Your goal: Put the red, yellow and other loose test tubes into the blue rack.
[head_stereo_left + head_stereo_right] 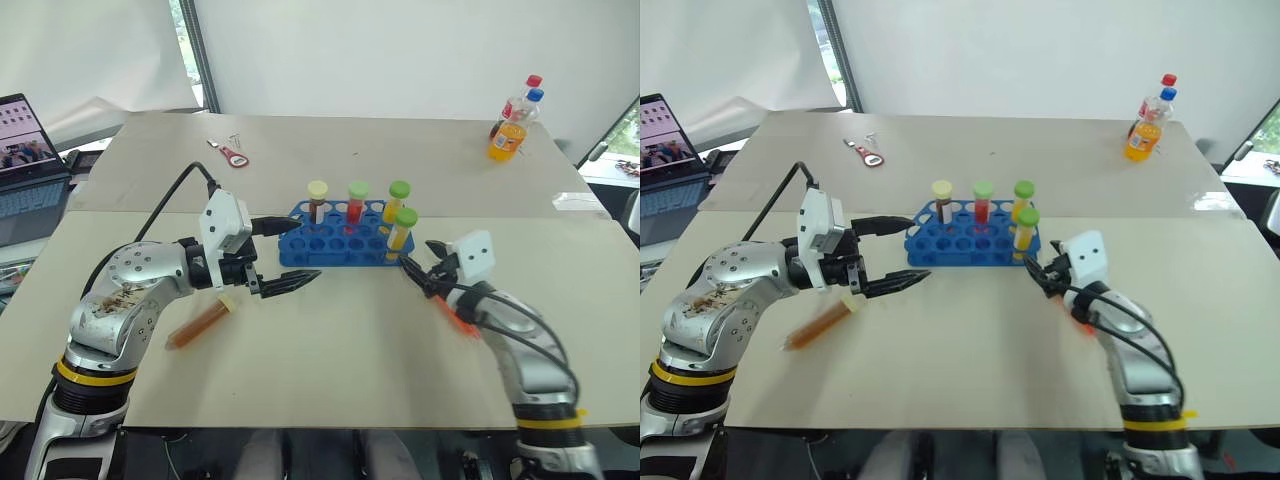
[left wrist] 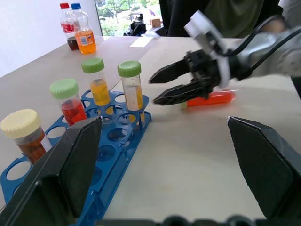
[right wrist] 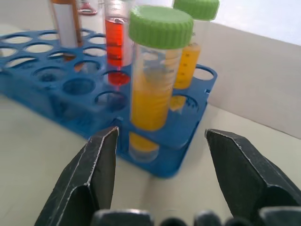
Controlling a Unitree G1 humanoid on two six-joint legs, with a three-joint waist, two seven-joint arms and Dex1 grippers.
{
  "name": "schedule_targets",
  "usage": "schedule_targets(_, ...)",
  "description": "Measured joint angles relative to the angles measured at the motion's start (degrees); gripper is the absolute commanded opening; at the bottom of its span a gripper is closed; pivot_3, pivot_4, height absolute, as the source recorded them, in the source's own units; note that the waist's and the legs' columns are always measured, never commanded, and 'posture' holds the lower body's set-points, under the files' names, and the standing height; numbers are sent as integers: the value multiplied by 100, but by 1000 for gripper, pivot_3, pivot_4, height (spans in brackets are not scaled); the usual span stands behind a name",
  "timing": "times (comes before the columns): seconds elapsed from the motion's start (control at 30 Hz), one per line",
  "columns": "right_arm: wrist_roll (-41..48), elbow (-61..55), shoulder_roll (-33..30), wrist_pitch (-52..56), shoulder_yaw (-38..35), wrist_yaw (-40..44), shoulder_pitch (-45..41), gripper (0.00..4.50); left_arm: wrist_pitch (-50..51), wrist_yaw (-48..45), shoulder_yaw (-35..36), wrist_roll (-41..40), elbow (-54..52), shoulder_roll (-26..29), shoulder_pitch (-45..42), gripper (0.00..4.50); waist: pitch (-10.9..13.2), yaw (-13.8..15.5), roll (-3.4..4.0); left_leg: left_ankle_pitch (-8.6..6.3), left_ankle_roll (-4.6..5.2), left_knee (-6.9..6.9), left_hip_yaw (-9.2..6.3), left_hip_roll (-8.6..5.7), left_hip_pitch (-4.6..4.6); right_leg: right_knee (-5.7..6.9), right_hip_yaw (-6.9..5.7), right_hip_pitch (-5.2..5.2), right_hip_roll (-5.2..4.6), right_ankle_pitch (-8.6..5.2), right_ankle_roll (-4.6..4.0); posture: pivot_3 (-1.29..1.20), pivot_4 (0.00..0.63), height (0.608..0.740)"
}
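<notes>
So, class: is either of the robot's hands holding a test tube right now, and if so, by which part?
Neither. The left hand and right hand are both open and empty, the right just off the blue rack.

four tubes (image 1: 358, 203) upright in rack (image 1: 320, 243), loose tube (image 1: 200, 323) lying left of rack

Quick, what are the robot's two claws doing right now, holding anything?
Left gripper: open, holding nothing, beside the rack.
Right gripper: open, holding nothing, just in front of a yellow tube standing in the rack.
</notes>
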Motion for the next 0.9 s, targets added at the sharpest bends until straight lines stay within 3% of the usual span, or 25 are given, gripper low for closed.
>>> schedule_targets(0.17,556,-1299,-1574,2155,-245,255,-167,3289,-461,-582,-133,264,198,438,5,4500,0,-11,0,0,0,0,7,1,4,-5,2,2,2,-2,-2,0,150,733)
schedule_targets(0.3,849,-1222,-2474,4080,-29,410,-805,3289,-1035,-1453,-293,477,193,1028,247,4500,0,-16,-1,-1,1,-7,14,4,13,-17,3,9,2,-4,-6,0,150,733)
schedule_targets(0.5,1089,-490,-2581,5473,685,515,-1671,3289,-1278,-1797,-511,511,-34,1091,415,4500,1,11,-3,-1,2,-6,11,2,-1,-24,0,6,2,-4,-5,0,150,733)
schedule_targets(0.77,920,666,-2580,5545,1918,653,-2491,3289,-1216,-1630,-683,505,-286,796,314,4500,1,1,-2,-1,4,-3,8,2,-16,-25,-1,-5,2,-3,-3,0,150,733)
schedule_targets(0.9,863,964,-2579,5460,2313,803,-2727,2199,-1206,-1535,-741,510,-354,739,259,4500,1,0,-2,-1,4,-4,6,2,-16,-25,-2,-5,2,-3,-3,0,150,733)
